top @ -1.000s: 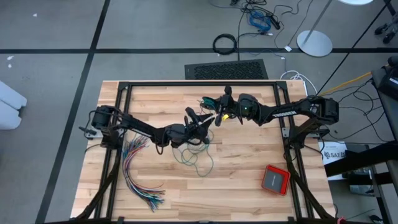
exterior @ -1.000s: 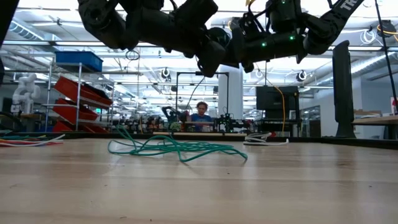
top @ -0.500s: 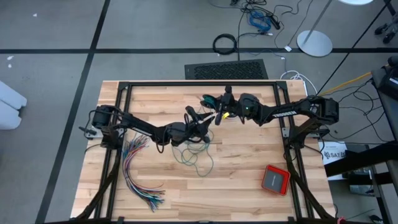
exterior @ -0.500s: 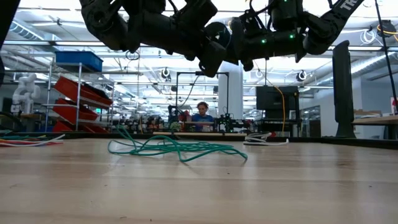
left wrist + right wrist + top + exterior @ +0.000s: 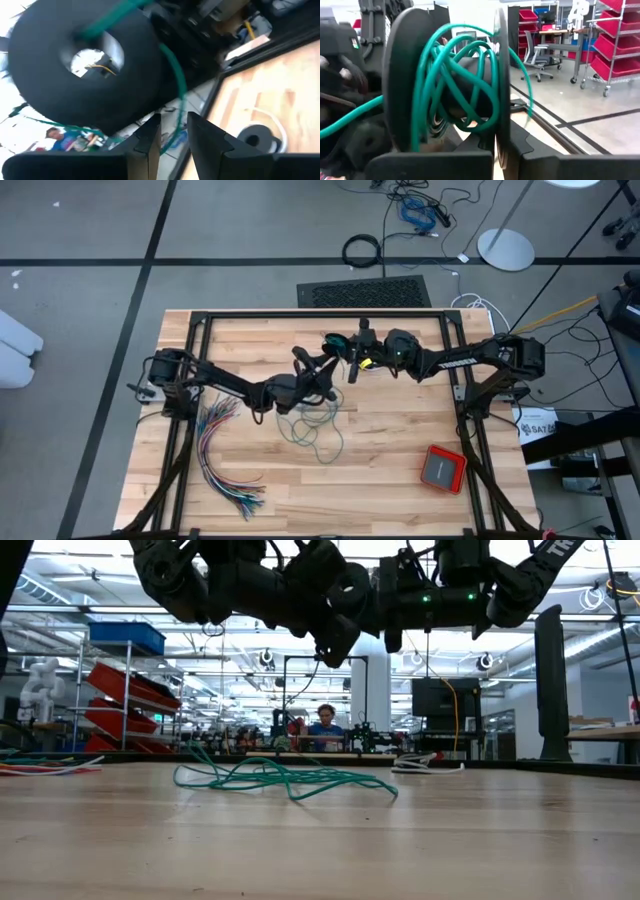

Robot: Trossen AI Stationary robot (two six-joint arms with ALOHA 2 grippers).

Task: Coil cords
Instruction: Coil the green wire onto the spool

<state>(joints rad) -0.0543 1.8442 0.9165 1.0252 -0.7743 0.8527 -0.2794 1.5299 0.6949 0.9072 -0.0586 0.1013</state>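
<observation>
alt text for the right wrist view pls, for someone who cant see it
A teal-green cord is wound in loose loops around a black spool with two round flanges, held upright close to the camera by the right gripper, whose dark fingers pinch one flange. Behind lie a workshop floor, an office chair and red-binned shelves.

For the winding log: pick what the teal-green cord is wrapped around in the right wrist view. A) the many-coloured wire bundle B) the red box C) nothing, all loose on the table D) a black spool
D: the teal-green cord loops around a black spool between its two flanges.
</observation>
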